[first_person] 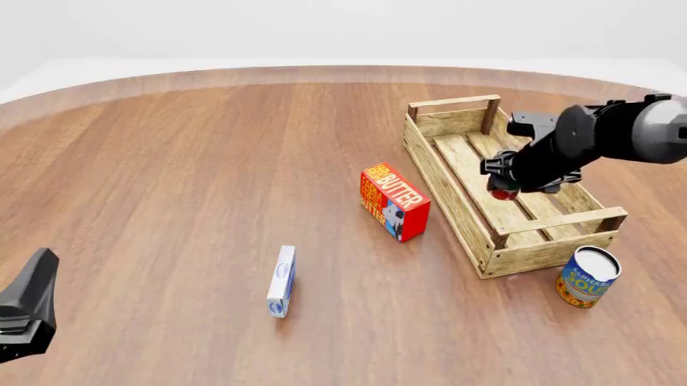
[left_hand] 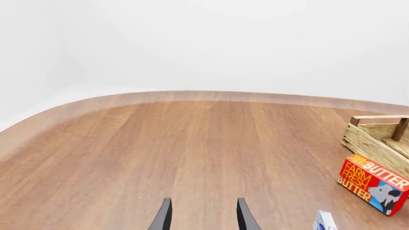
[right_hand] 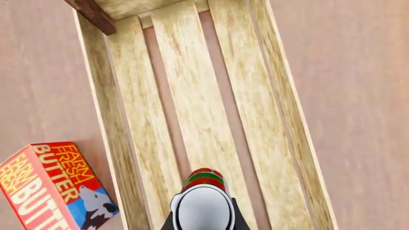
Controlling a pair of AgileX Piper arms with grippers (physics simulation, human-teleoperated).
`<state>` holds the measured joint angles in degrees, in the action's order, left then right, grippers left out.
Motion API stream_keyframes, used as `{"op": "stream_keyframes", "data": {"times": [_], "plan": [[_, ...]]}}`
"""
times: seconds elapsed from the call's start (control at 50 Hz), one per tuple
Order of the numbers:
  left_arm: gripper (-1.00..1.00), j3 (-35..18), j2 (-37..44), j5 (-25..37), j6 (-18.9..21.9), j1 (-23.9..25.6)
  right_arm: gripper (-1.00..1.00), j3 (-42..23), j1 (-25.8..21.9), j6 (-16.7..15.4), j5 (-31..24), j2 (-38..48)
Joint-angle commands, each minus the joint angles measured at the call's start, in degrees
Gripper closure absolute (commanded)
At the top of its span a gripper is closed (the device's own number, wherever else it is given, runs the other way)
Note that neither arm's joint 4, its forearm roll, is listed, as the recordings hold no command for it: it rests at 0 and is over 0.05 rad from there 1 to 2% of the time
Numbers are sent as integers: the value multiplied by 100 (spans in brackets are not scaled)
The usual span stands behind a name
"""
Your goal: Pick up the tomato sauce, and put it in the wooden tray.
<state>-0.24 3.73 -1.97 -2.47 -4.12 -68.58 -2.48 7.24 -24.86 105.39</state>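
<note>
Wood tabletop (left_hand: 191, 143) fills the left wrist view: left gripper (left_hand: 203, 215) empty, jaws apart. Front view: one wooden tray (first_person: 451, 189), one butter box (first_person: 394, 201) and one blue-white carton (first_person: 282, 281) left of it, one blue-yellow can (first_person: 588, 276) beside its near end. Right wrist view: right gripper (right_hand: 201, 218) clamps one tomato sauce (right_hand: 203, 184) above the tray's slats.

Wooden table (first_person: 193, 161) carries wooden tray (first_person: 451, 193), butter box (first_person: 394, 201), blue-and-yellow can (first_person: 588, 277), perhaps a carton (first_person: 282, 281).
</note>
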Motion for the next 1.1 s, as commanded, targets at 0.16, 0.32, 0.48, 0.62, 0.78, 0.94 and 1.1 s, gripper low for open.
{"op": "stream_keyframes", "data": {"times": [0.16,0.32,0.48,0.62,0.78,0.94,1.1], "plan": [[-100,5,71,-70,20,5,100,28,77,128,152,133],[-100,5,68,-69,21,2,100,65,68,159,190,139],[-100,5,76,-77,23,0,100,154,48,199,297,174],[-100,5,68,-67,27,-3,100,153,68,211,328,207],[-100,3,46,-42,26,-6,100,199,66,247,428,270],[-100,6,42,-39,27,-7,100,250,42,260,480,281],[-100,8,71,-65,26,-15,100,273,8,298,522,302]]}}
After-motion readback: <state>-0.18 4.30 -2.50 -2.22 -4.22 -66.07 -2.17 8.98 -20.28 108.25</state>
